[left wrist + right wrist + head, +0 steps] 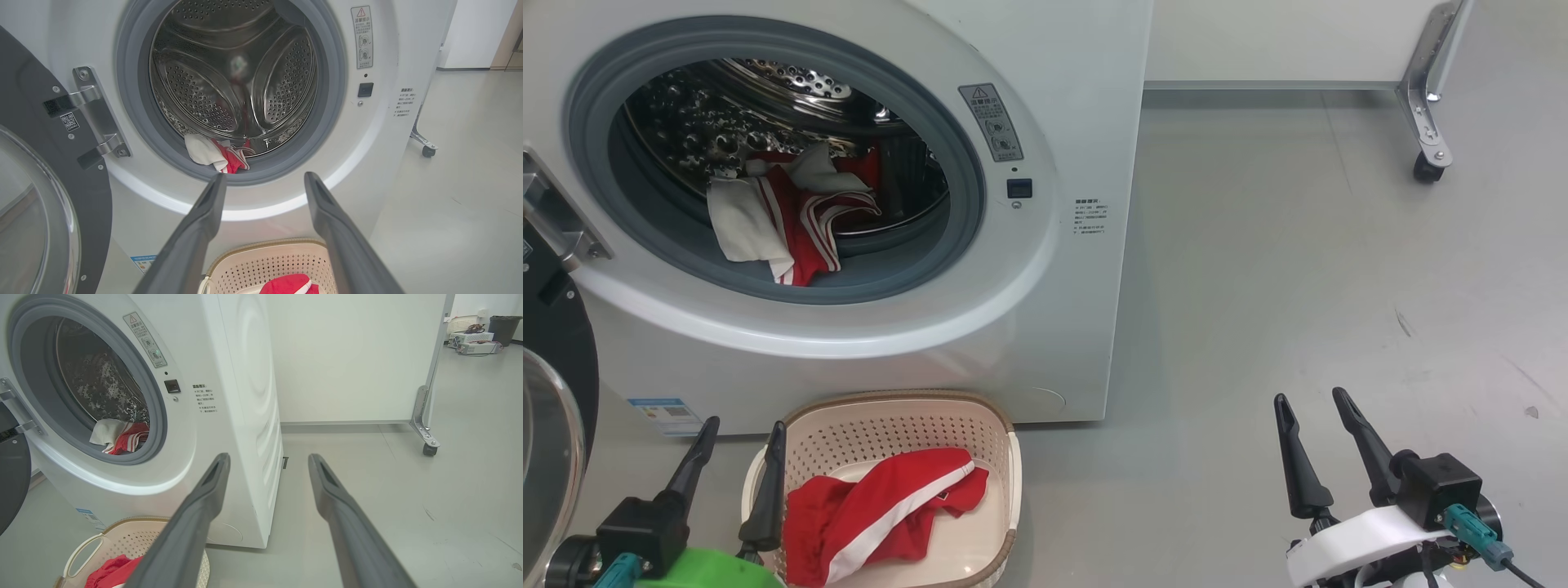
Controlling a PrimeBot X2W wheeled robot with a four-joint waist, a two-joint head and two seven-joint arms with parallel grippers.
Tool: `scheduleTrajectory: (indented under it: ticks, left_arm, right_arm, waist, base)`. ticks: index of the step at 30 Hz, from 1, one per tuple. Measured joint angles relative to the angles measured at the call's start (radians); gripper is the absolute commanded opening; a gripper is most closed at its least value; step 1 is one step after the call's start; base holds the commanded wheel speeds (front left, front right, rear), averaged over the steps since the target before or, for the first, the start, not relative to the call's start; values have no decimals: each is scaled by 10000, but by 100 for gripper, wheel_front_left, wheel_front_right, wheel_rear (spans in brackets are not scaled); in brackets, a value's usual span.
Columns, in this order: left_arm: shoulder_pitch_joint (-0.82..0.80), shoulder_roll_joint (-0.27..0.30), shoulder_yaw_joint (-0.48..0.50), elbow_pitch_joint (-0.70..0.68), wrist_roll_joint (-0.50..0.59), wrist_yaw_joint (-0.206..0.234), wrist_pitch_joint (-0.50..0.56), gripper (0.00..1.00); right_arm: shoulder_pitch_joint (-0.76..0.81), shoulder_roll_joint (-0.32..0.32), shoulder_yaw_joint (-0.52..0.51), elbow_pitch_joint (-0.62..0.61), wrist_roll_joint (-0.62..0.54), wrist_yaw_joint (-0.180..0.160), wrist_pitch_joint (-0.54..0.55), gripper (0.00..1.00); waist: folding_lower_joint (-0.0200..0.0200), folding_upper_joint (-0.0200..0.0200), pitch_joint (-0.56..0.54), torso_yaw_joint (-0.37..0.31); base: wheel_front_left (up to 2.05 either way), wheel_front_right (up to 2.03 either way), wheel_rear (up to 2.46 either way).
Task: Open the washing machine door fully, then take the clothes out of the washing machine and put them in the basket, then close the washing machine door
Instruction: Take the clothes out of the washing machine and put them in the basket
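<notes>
The washing machine [1062,269] [388,155] [241,416] stands with its door [551,408] [45,196] [12,469] swung open to the left. Red and white clothes [784,216] [216,155] [118,437] lie at the drum's front lip, spilling onto the grey rubber ring. A red garment with a white stripe [874,510] [290,284] [112,571] lies in the cream basket [890,416] [261,265] [130,539] on the floor before the machine. My left gripper [739,433] [265,179] is open, low beside the basket's left rim. My right gripper [1313,400] [267,459] is open over bare floor to the right.
A white partition on a metal caster leg [1425,122] [425,424] stands at the back right. Grey floor [1298,286] stretches right of the machine. Far back in the right wrist view are a dark bin [503,328] and boxes [470,337].
</notes>
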Motion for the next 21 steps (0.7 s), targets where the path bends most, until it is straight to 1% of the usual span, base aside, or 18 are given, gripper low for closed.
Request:
scheduleTrajectory:
  ticks: [7, 18, 21]
  left_arm:
    - [145, -115, 100, -61, 247, -105, 0, 100]
    - [174, -272, 244, -148, 334, -144, 0, 100]
    - [207, -307, 261, -155, 391, -217, 0, 100]
  right_arm:
    - [3, 6, 0, 10, 0, 35, 0, 100]
    - [46, 8, -17, 13, -13, 42, 0, 100]
    - [51, 10, -19, 13, -15, 44, 0, 100]
  waist:
    - [0, 0, -71, -20]
    - [0, 0, -78, -67]
    - [0, 0, -78, -73]
  base:
    - [0, 0, 0]
    - [0, 0, 0]
    - [0, 0, 0]
